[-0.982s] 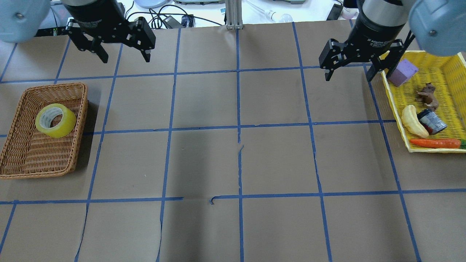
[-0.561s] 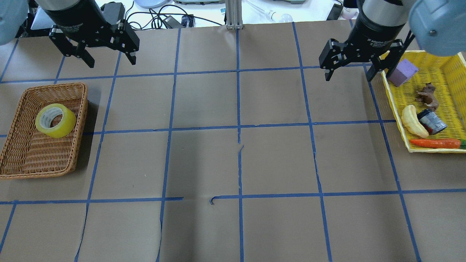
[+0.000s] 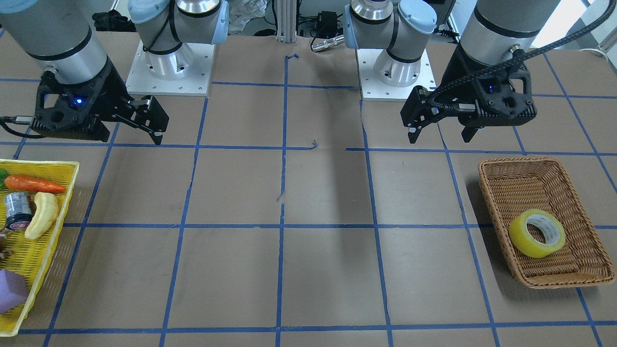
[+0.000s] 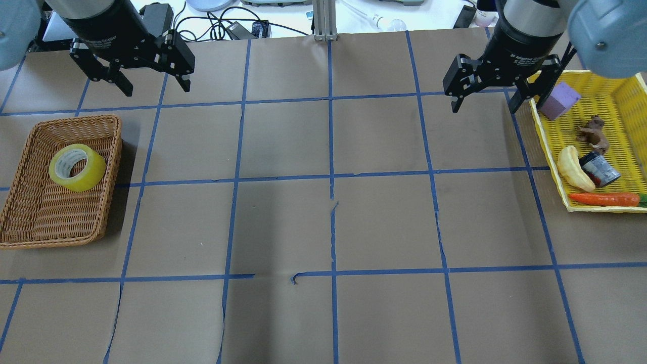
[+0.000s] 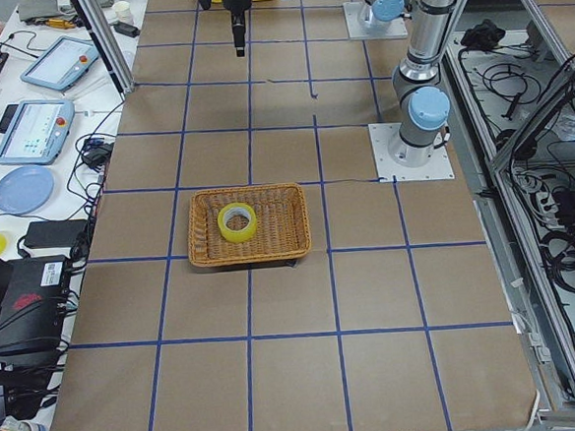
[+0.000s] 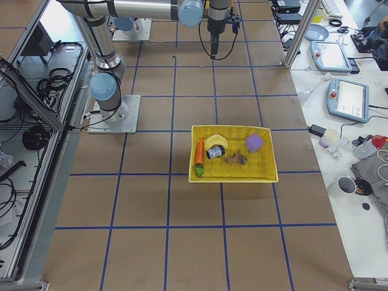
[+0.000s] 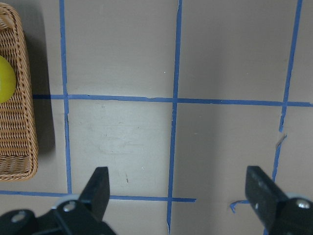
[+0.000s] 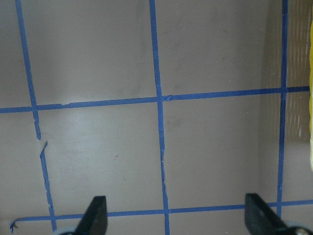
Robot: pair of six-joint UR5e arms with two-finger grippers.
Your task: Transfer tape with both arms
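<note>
Now the tape (image 4: 77,167) lies in a wicker basket (image 4: 50,242) at the left side of the surface (image 4: 328,227). The left claw (image 4: 156,89) and the right claw (image 4: 483,107) both hang released and empty above the surface, well apart from the tape.

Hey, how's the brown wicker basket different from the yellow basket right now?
The wicker basket is brown woven cane; the yellow basket is bright mesh. The wicker basket holds only the tape; the yellow basket holds a carrot, banana, can, purple block and brown toy. The wicker basket is on the robot's left, the yellow basket on its right. Both are shallow open rectangles.
</note>
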